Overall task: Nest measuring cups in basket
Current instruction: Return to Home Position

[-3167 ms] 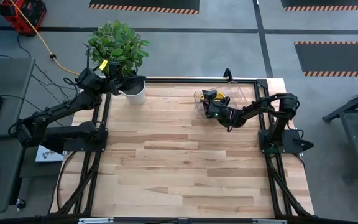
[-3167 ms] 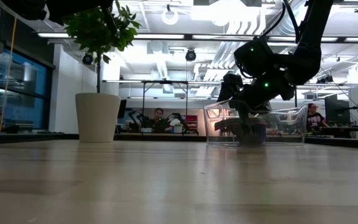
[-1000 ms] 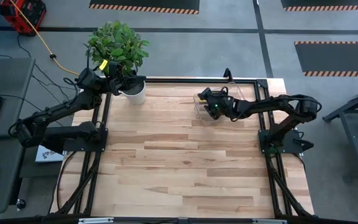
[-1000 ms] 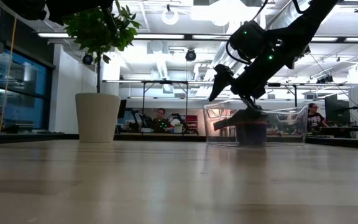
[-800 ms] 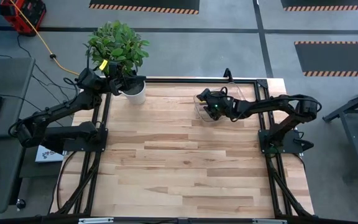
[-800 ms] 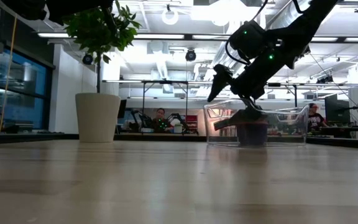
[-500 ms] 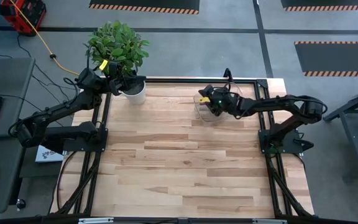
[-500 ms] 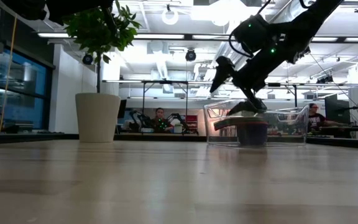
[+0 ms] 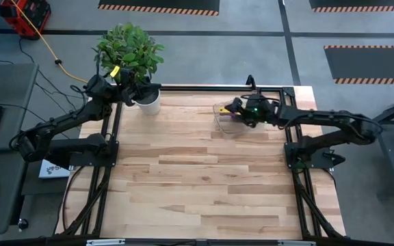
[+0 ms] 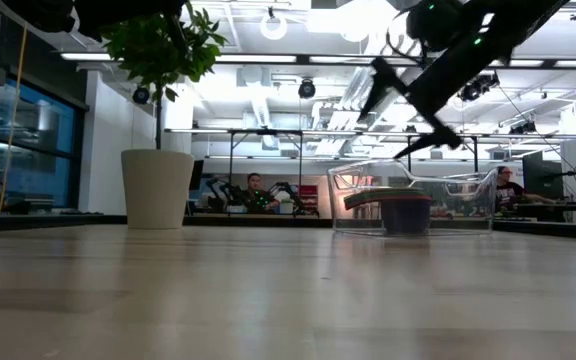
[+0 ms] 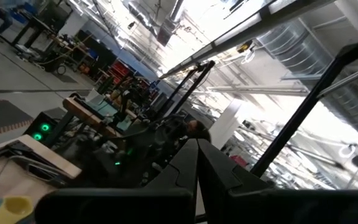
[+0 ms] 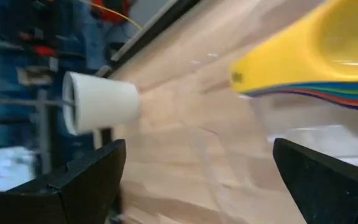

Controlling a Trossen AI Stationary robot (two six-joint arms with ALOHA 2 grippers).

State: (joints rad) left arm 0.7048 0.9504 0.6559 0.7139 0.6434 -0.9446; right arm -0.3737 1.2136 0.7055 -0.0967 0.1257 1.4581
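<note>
Right gripper (image 9: 231, 107) has lifted, spread and empty, above measuring cups (image 10: 406, 205) nested in basket (image 10: 474, 202).

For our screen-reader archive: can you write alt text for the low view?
Nested measuring cups sit inside the clear basket on the wooden table; the right gripper hangs above it, fingers open and empty. A white plant pot stands far left.

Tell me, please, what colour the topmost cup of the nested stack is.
Yellow: the topmost cup shows it best in the right wrist view.
</note>
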